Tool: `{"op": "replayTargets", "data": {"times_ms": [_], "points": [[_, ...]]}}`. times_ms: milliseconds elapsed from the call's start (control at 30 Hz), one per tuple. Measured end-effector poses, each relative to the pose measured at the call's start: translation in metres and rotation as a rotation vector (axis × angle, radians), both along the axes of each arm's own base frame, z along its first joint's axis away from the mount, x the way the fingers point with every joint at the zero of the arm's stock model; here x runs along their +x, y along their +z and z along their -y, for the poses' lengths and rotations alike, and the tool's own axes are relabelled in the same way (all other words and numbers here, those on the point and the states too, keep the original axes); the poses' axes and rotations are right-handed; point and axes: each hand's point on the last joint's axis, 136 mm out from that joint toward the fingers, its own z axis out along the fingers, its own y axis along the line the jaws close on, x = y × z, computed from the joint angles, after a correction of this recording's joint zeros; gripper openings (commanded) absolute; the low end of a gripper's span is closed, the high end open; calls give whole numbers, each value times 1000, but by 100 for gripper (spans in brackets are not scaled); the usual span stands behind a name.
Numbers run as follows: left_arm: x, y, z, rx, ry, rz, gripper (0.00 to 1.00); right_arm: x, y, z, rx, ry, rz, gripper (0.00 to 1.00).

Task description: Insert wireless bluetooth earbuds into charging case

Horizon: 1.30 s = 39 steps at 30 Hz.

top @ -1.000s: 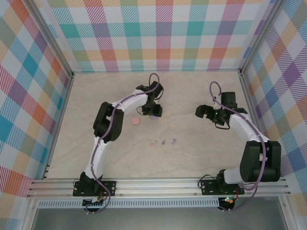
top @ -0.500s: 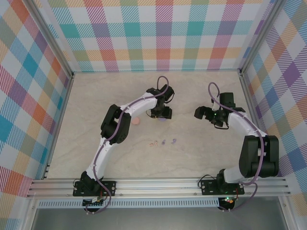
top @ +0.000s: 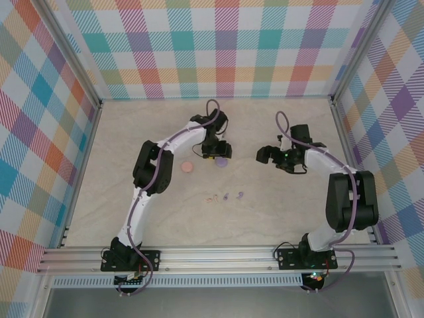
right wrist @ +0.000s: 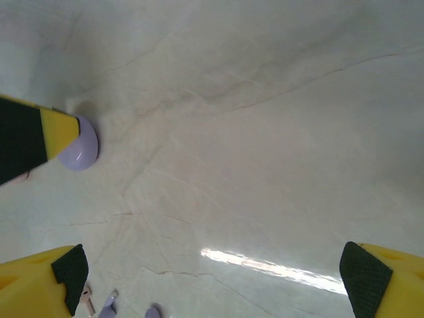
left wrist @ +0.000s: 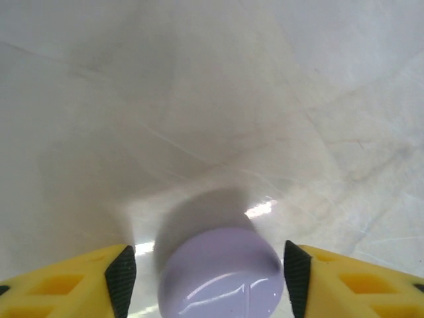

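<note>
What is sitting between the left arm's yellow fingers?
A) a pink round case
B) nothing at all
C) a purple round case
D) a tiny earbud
C: in the left wrist view a lilac-purple round case sits on the table between the yellow fingers of the left end effector; the pink case lies off to the side.

Left arm: stretched from its near-left base toward the middle of the desk (top: 132, 132), elbow bowed outward. The left claw (top: 217, 157) (left wrist: 205, 278) points down just above the surface, its yellow, black-padded fingers (left wrist: 121, 271) set partway apart. Right arm: folded up from the near-right base, forearm turned inward. The right claw (top: 273, 159) (right wrist: 213, 271) is held low facing the left one, well apart from it, with its fingers (right wrist: 69, 268) spread wide.
</note>
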Motion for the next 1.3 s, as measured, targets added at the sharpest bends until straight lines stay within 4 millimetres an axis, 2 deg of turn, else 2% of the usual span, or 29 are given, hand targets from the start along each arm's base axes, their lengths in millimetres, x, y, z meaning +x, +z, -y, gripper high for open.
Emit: {"op": "replayTargets", "data": {"times_ms": [100, 200, 333, 500, 700, 800, 933, 1167, 1300], "points": [[15, 3, -14, -34, 35, 1, 51, 2, -1, -28, 5, 64, -9, 83], [25, 4, -26, -57, 59, 2, 50, 5, -4, -55, 9, 124, -21, 73], [29, 6, -25, -91, 60, 5, 50, 5, -11, -84, 11, 182, -45, 60], [27, 5, -23, -95, 57, -1, 45, 7, -17, -106, 7, 223, -77, 49], [18, -9, -31, -64, 62, -26, 35, 14, -30, -122, 1, 241, -120, 34], [13, -5, -36, -54, 67, -17, 33, 16, -38, -126, -4, 238, -148, 29], [6, -1, -40, -48, 69, -18, 32, 21, -47, -130, -13, 226, -170, 26], [-6, -11, -44, -47, 66, -40, 32, 30, -54, -136, -18, 221, -186, 25], [-9, -9, -42, -67, 61, -41, 32, 33, -57, -139, -20, 222, -193, 25]]}}
